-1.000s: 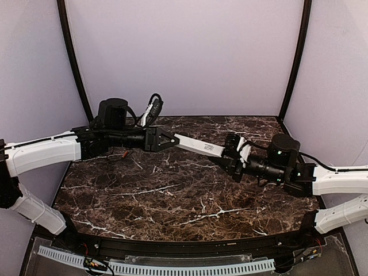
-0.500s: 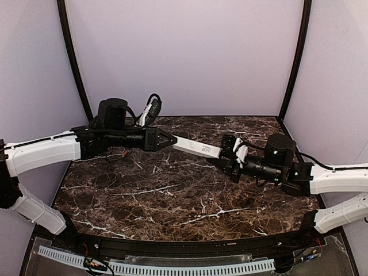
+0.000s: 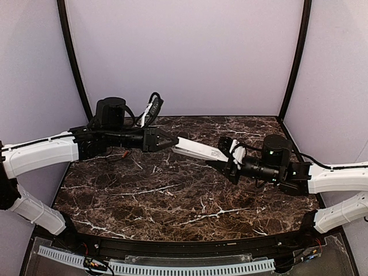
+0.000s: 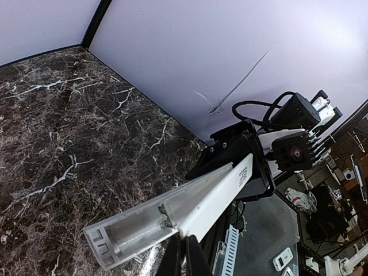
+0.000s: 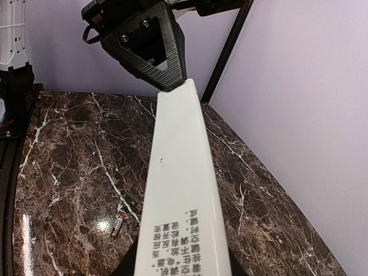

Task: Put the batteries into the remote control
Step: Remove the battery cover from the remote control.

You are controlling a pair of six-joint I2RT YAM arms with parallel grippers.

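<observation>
Seeing the remote control up off the bench, hanging in mid-air between the two arms, over the far half, roughly centre left-to-right. Angled: left end farther, right end nearer.

Clamped at the right end by the right end effector, fingers on either side of the white body, printed label just ahead of the grip. Runs straight out from that grip toward the left end effector.

Left end effector fingers together, tips touching the remote's left end. Cannot tell whether a thin edge is pinched there or only butted against.

From the left wrist: battery recess open, facing that camera, at the end closest to the left tips. Remote's other end buried in the right end effector beyond.

From the right wrist: smooth white face toward the camera, black wedge of the left end effector meeting the far tip.

Spotted one battery, orange-red, lying flat on the bench, below and left of the remote, well apart from both end effectors. In the top view, shows as a small orange speck at far left, under the left arm.
</observation>
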